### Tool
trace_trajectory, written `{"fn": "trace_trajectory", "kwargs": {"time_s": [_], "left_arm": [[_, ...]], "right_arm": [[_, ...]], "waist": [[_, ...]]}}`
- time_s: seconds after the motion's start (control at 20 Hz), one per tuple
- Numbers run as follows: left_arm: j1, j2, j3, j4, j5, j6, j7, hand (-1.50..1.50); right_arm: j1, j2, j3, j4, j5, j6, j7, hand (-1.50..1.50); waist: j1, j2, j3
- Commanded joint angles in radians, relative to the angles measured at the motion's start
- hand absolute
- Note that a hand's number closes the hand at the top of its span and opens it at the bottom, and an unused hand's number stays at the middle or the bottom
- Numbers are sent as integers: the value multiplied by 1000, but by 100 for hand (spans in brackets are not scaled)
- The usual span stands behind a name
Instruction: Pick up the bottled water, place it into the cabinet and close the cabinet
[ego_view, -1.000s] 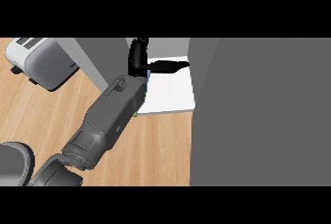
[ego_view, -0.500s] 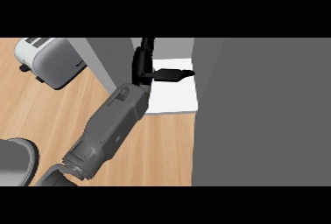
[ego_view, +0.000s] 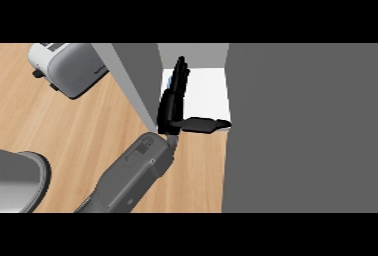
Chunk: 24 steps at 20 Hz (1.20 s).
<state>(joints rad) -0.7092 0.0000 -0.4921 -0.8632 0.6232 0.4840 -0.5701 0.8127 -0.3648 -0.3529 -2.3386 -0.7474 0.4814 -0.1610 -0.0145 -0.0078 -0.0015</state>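
Currently left hand (ego_view: 174, 107) inside the open cabinet (ego_view: 295, 125), released
Fingers straight, thumb spread toward the cabinet's right side, over its white shelf (ego_view: 208, 95); bottled water (ego_view: 170, 81) shows only as a blue sliver beside the fingers, at the cabinet's left wall; contact unclear

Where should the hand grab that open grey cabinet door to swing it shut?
Likely the cabinet door by its near edge: it stands open as the large dark grey panel on the right, and the left hand is inside the cabinet, to its left.
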Motion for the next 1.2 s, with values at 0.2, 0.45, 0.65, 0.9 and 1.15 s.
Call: {"fn": "trace_trajectory", "kwargs": {"time_s": [0.2, 0.45, 0.65, 0.9, 1.15], "left_arm": [[315, 58, -152, -386, -23, 54, 34, -150], [447, 93, -255, -542, -52, 34, 56, 150], [558, 167, -312, -670, -92, 46, 61, 150], [659, 331, -260, -772, -64, -49, 49, 150], [714, 441, -190, -838, -36, -105, 40, 150]], "right_arm": [[88, 66, -21, -184, 4, -25, 31, -150], [-4, 1, -24, -171, -26, -55, 87, 150], [13, -12, -25, -114, 31, 81, 47, 150], [89, -1, 34, -219, 43, 113, 89, 150], [32, -55, 87, -168, 110, 173, 112, 150]], "waist": [[19, -7, 0], [25, 2, 0], [14, 0, 1], [5, 0, 0], [17, 3, 0]]}}
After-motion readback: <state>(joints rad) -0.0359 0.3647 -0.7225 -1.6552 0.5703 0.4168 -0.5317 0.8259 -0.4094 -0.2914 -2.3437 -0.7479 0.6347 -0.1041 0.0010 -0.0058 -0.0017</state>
